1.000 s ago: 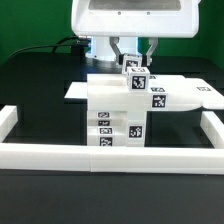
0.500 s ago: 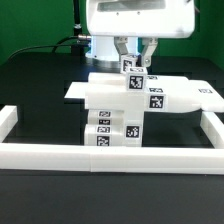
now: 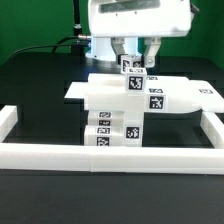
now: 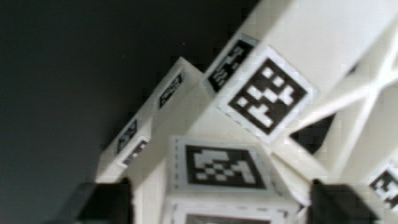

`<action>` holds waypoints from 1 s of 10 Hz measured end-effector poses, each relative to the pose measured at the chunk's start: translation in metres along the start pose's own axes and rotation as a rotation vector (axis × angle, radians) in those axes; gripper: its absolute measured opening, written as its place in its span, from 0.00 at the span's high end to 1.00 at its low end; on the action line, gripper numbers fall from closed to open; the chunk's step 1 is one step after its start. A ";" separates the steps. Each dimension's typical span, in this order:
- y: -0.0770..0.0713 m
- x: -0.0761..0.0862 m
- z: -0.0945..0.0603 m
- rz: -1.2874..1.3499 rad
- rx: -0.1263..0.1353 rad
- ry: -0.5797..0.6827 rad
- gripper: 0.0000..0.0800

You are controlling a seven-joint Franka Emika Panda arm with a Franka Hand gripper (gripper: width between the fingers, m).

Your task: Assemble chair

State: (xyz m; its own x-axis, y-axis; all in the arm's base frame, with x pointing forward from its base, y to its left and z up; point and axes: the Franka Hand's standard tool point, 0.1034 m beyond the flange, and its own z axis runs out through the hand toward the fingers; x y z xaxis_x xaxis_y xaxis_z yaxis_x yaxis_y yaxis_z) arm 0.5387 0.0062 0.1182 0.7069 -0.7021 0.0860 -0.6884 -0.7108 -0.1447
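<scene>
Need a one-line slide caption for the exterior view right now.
Gripper open above the tagged chair stack standing against the white border rail.

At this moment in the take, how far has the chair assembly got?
Done, apparently: several white plastic tagged blocks are stacked into one cluster against the long low white border rail. In hand: nothing clearly; the pincer stands open around the small tagged white piece on top. Left: I cannot tell whether that piece is fully seated, and the cluster does not yet look like a finished chair.
</scene>
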 end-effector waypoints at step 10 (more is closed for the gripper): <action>-0.002 0.007 -0.003 -0.919 -0.030 0.001 0.30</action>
State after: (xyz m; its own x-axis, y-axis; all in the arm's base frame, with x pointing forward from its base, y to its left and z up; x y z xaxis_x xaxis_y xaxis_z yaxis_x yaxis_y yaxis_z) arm 0.5446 0.0025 0.1216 0.9779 0.1398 0.1554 0.1404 -0.9901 0.0071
